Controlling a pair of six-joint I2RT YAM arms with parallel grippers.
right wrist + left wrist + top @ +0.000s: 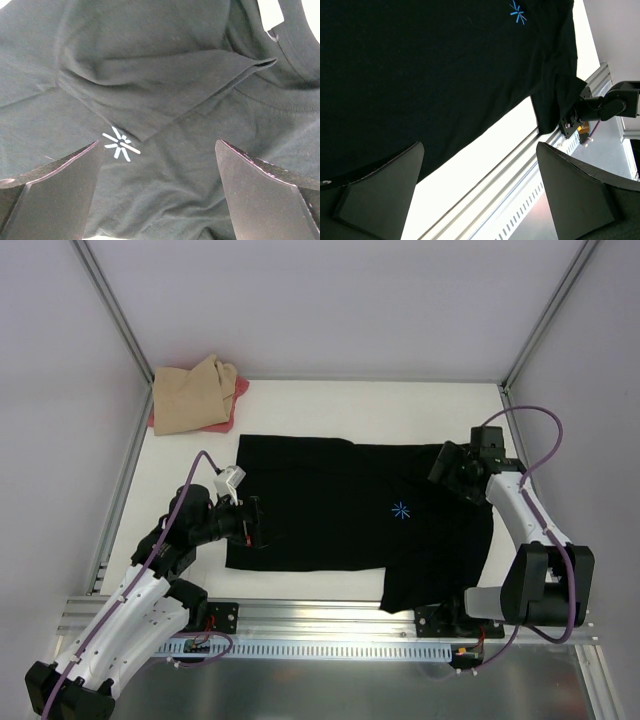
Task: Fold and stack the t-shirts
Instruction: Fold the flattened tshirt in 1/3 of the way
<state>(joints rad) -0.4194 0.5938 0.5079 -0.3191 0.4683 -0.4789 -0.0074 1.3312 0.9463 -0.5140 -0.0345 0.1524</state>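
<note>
R gripper [447,468] was open and empty, hovering over the collar end of the black t-shirt [330,515], near its starburst mark [401,510]. L gripper [252,525] was open too, at the opposite end, nothing held. Shirt lay spread on counter [400,405], one flap folded in, a corner over the near edge. Tan shirt [188,395] sat on pink-red shirt [241,390], folded in far-left corner. Judged early: black barely folded, not on the stack yet.

White worktop [400,410] enclosed by pale grey walls [340,300]; slanted metal frame struts [110,300] rise at both back corners; an aluminium rail [330,615] runs along its near edge; a slotted strip [340,650] lies just in front.
</note>
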